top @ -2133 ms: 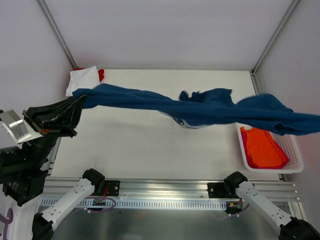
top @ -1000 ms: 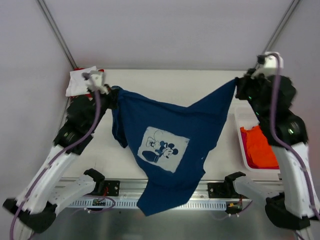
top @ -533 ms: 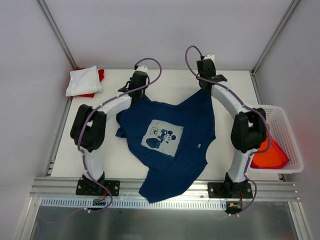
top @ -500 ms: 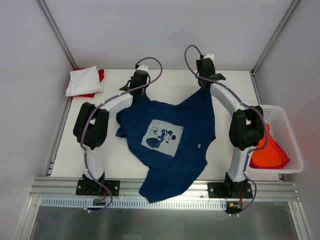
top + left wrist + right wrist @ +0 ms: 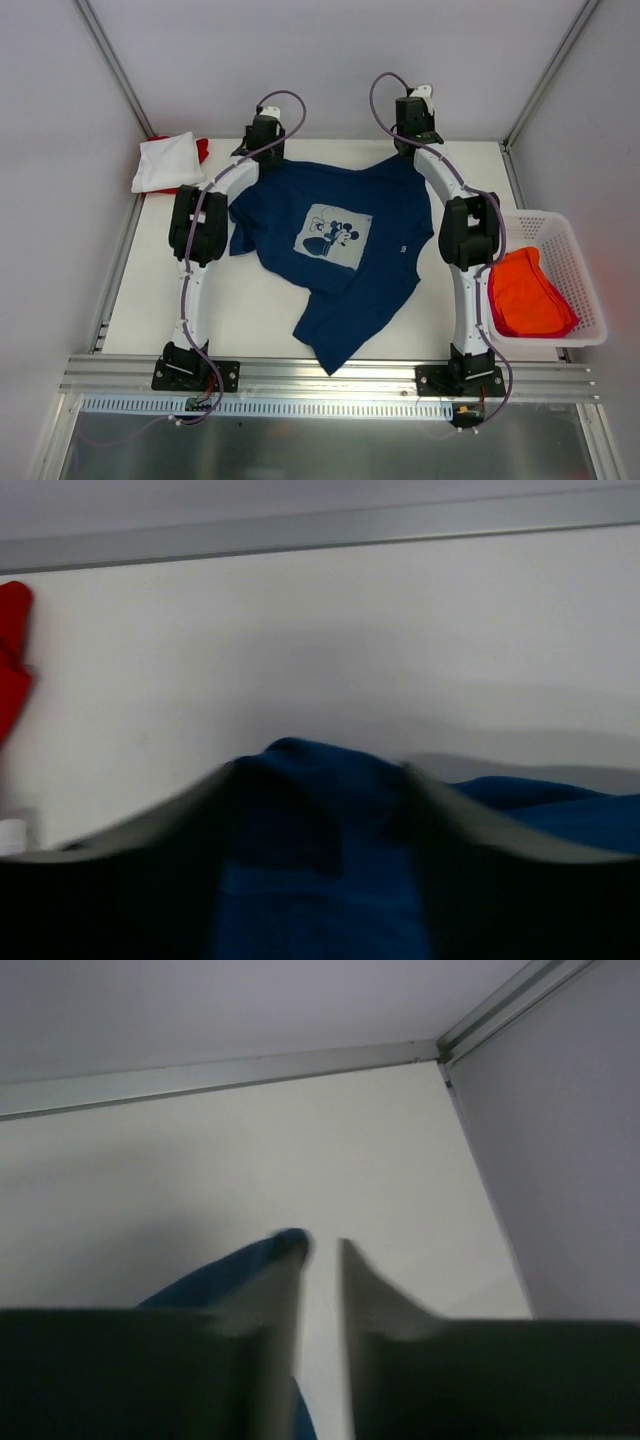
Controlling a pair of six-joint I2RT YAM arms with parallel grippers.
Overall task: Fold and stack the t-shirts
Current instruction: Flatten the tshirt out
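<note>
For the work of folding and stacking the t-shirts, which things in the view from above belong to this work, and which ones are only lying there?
Belong to the job:
navy t-shirt, spread out in the middle
folded white t-shirt, far left
red t-shirt, peeking from under it
orange t-shirt, inside the white basket
white basket, at the right edge

Only lying about:
nothing

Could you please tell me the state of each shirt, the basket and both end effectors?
navy t-shirt, unfolded, spread flat print-up
white t-shirt, folded, lying on the red t-shirt
red t-shirt, mostly hidden under the white one
orange t-shirt, crumpled in the basket
basket, upright, holding the orange t-shirt
left end effector, open, navy cloth between its fingers
right end effector, nearly closed; grip unclear
</note>
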